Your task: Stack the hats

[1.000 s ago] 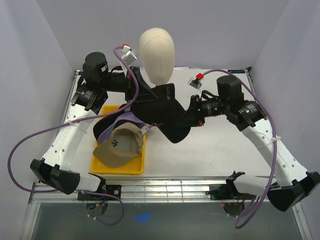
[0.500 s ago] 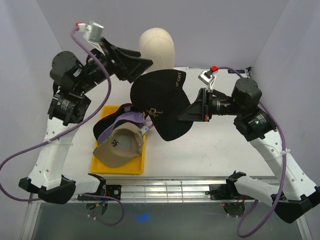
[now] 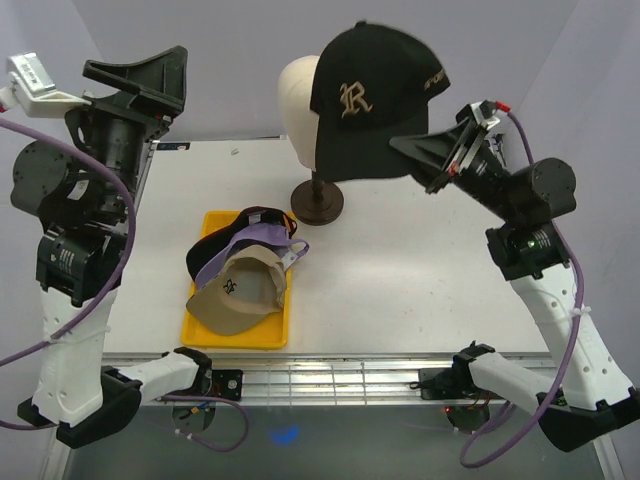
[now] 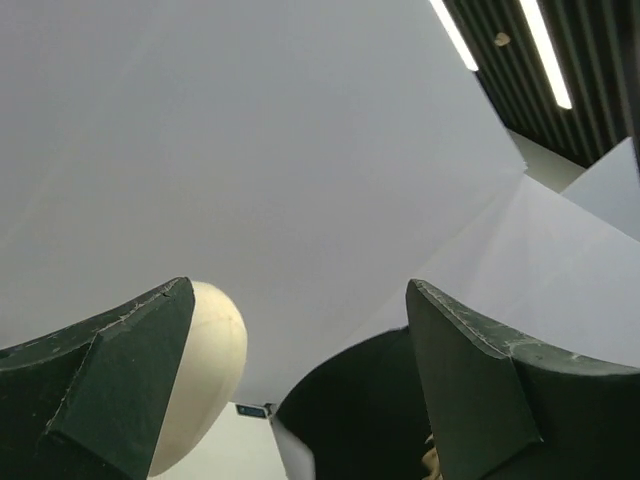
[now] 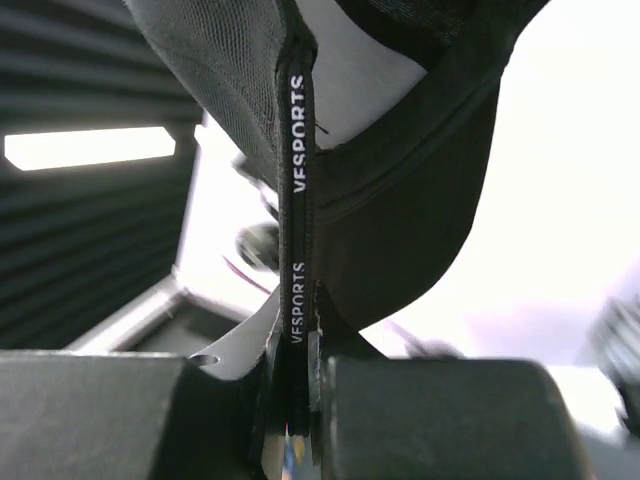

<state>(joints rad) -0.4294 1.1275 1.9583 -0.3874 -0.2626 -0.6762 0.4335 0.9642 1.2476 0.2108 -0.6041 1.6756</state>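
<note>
Leftmost, raised high above the white surface: left claw, fingers spread wide, gripping nothing. Lower down, toward the front left of the surface: flat yellow plastic tray carrying a loose pile of fabric caps. Nearest in the pile, a tan cap with a small dark emblem, crown up. Behind and partly under it, a lavender cap. Beneath that at the left, a dark cap, probably black, too covered to read. At the far rim, the back part of the same dark cap. Further right, a smooth cream mannequin head on a round dark stand, upright at the back centre. Overlapping the head's right side in the overhead view, a black fabric cap with a gold embroidered R, lifted clear of the surface, front toward the camera. Rightmost: right claw, pressed together on that cap's edge band, lettered VESPORTS in the wrist view.
</note>
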